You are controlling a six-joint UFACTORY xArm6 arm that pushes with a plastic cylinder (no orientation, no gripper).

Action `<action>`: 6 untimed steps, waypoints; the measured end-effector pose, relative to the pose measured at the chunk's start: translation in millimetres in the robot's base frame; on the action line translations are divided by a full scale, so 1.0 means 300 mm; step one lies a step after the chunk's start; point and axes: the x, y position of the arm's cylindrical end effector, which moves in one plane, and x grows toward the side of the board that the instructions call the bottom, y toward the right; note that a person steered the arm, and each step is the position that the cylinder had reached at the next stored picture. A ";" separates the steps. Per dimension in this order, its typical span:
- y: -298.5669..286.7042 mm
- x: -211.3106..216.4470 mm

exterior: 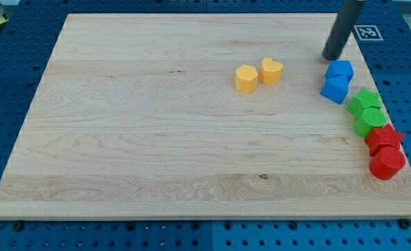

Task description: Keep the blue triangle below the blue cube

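Two blue blocks touch at the view's right. The upper one (340,69) looks like the blue cube; the lower one (335,88), just below it, looks like the blue triangle, though the shapes are hard to tell apart. My tip (329,56) rests on the board just above and slightly left of the upper blue block, close to it. The dark rod rises from there out of the view's top.
Two yellow blocks (246,79) (271,71) sit side by side left of the blue pair. Two green blocks (364,102) (370,120) and two red blocks (384,137) (387,163) run down the wooden board's right edge (409,167).
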 end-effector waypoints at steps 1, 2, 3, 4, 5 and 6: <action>-0.137 0.035; -0.161 0.159; -0.161 0.257; -0.161 0.278; -0.161 0.292; -0.157 0.320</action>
